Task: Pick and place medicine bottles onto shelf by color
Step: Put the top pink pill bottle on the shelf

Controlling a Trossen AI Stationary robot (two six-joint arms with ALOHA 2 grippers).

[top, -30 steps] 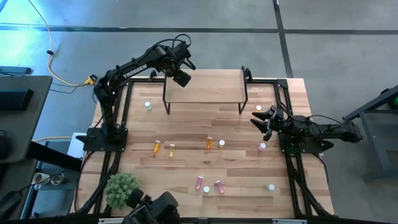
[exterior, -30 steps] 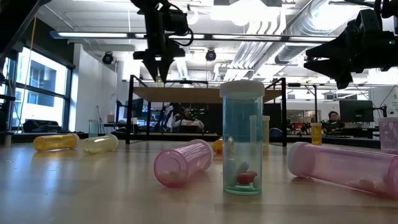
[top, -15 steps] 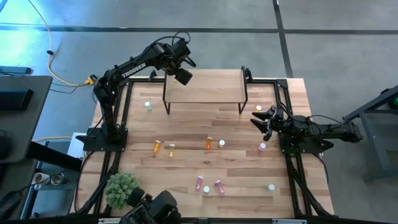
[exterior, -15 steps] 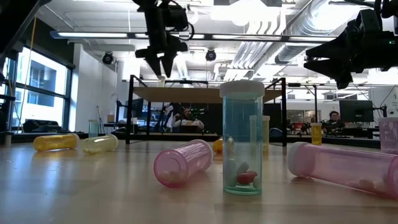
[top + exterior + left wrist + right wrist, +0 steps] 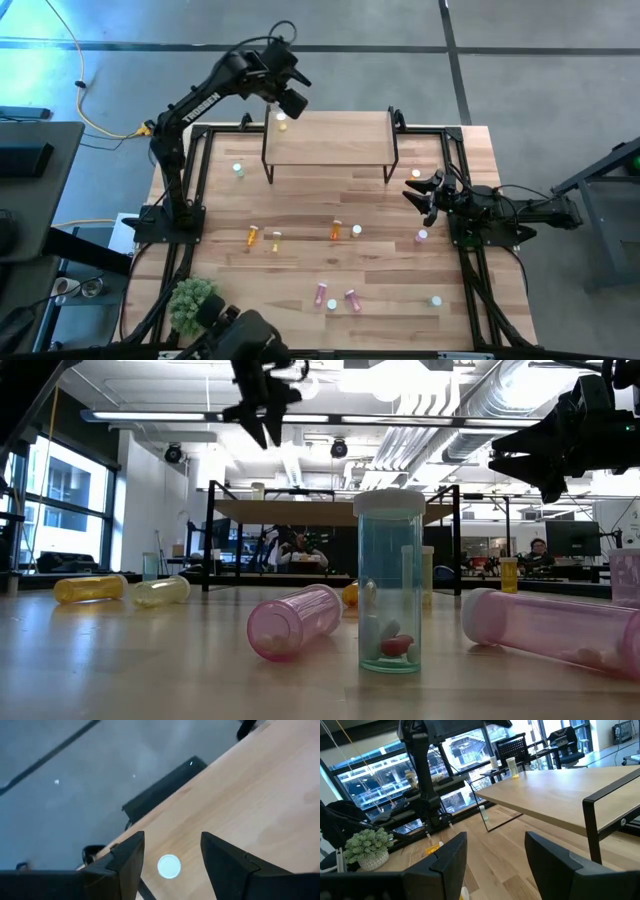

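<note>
A yellow bottle (image 5: 281, 118) stood on the shelf's (image 5: 340, 140) far left corner beneath the left tool (image 5: 291, 101), fingers parted and empty, while the right tool (image 5: 420, 192) waited open; such light, stiff, probably slippery bottles suit a mid-body grip.

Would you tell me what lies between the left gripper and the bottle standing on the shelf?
Nothing: in the left wrist view the open left gripper hangs above the bottle, whose white cap shows between the fingers with only bare shelf around it.
</note>
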